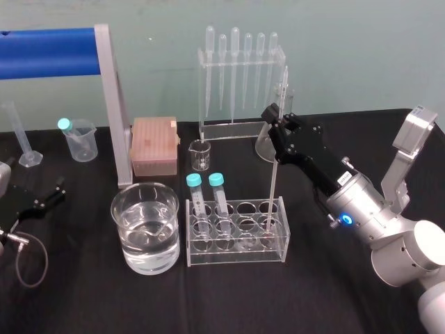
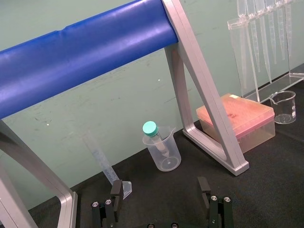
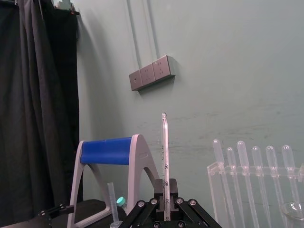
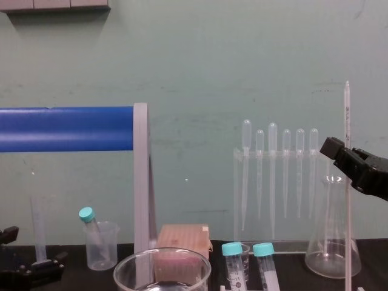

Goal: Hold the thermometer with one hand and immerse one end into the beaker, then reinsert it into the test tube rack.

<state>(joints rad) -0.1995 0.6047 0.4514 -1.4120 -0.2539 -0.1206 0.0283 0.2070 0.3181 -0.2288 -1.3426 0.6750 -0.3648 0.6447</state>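
Seen from the head, the right tool (image 1: 275, 122) is clamped on the thermometer (image 1: 271, 188), which stands upright with its lower end directly below the tool in the test tube rack (image 1: 278, 240), in the end hole nearest the arm. I judge this as the end: the rod is back in the rack but not yet released. The beaker (image 1: 128, 243), part full of clear liquid, sits on the table (image 1: 229, 299) lower down and well off to the tool's left, just beyond the rack's far end. The next move calls for opening the fingers to release the thermometer in the rack, with two capped tubes (image 1: 217, 198) standing between tool and beaker. From the left wrist, the left tool (image 2: 160, 187) is parked with fingers spread and empty, a small cup (image 2: 161, 149) ahead of it. From the right wrist, the thermometer rises well above the tool's closed fingers, with open air overhead. From the chest, a flask (image 4: 332, 242) and pipette stand (image 4: 273, 182) sit behind the tool, so the room to move looks to be upward and leftward; the beaker's wide rim should forgive a slight miss.
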